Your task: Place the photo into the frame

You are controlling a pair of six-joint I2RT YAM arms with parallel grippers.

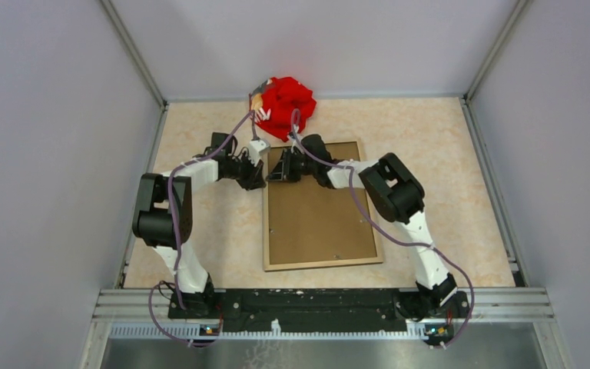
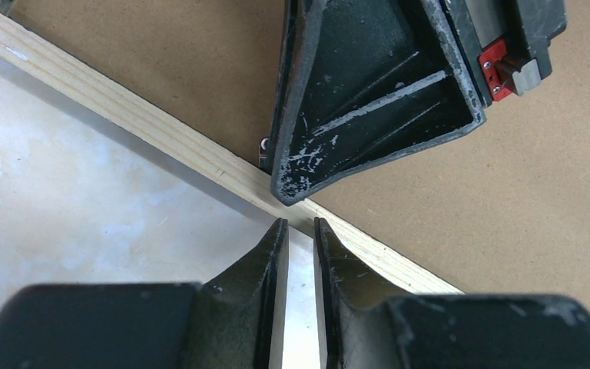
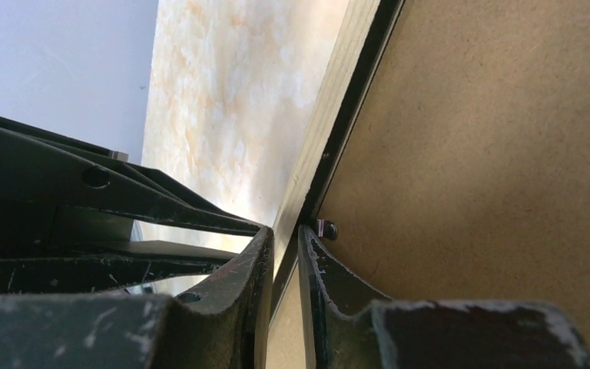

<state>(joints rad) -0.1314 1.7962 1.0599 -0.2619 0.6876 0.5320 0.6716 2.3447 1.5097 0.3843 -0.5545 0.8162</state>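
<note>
The frame [image 1: 323, 263] lies face down in the middle of the table, its brown board back upward. The photo's brown board back [image 1: 319, 215] fills it; the picture side is hidden. My left gripper [image 1: 260, 178] is at the frame's left rim near the far corner. In the left wrist view it [image 2: 299, 223] is nearly shut and empty, tips at the wood rim [image 2: 161, 134]. My right gripper [image 1: 273, 171] reaches in from the right onto the same spot. In the right wrist view it [image 3: 286, 231] is nearly shut over the rim [image 3: 330, 115], one tip beside a small metal tab [image 3: 326, 229].
A red cloth bundle [image 1: 286, 106] lies at the far wall, just beyond the frame. The two grippers' tips almost touch; the right finger [image 2: 369, 100] shows in the upper part of the left wrist view. Grey walls close in the table on the left, right and far sides.
</note>
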